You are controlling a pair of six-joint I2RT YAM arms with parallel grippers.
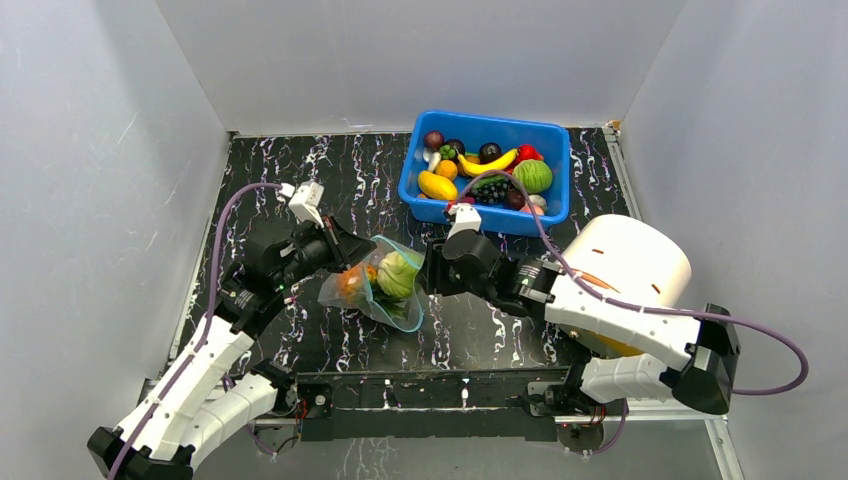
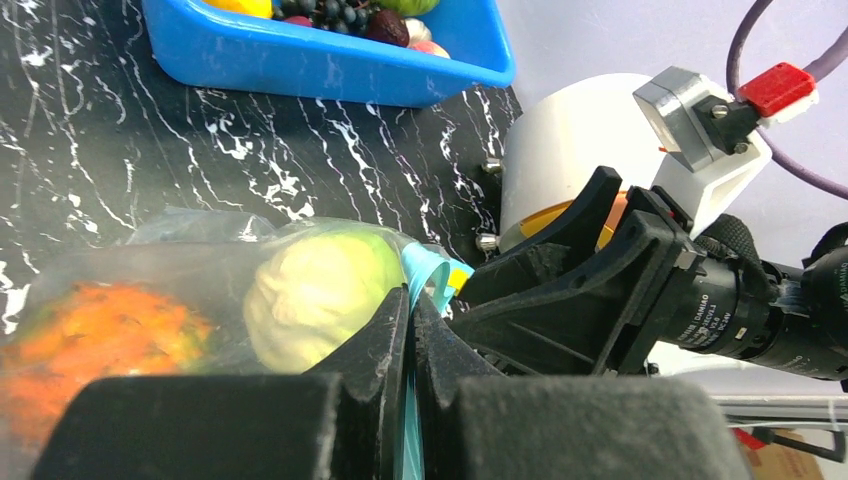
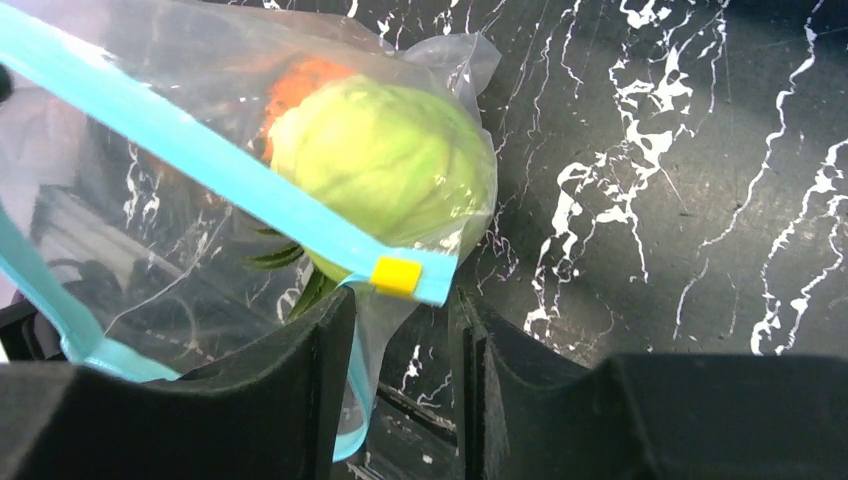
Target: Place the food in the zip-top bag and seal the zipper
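Between the 2 arms, near the middle of the black marbled table [image 1: 300, 170], we see the zip-top bag [image 1: 385, 290] with a green cabbage [image 1: 398, 275] and an orange piece [image 1: 352, 283] inside it. Our left gripper [image 2: 410, 300] is clamped tight on the bag's mouth edge, with the teal zipper [image 3: 200, 160] pinched between its fingers. Our right gripper [image 3: 400, 310] stands at the other end of the mouth with its jaws partly apart. A yellow slider [image 3: 396, 274] on the zipper's end sits just above the gap, and clear film hangs into it against 1 finger, not squeezed. The mouth's 2 teal strips stand apart. Behind the bag, a blue bin [image 1: 480, 214] holds more food, including a banana [image 1: 488, 163].
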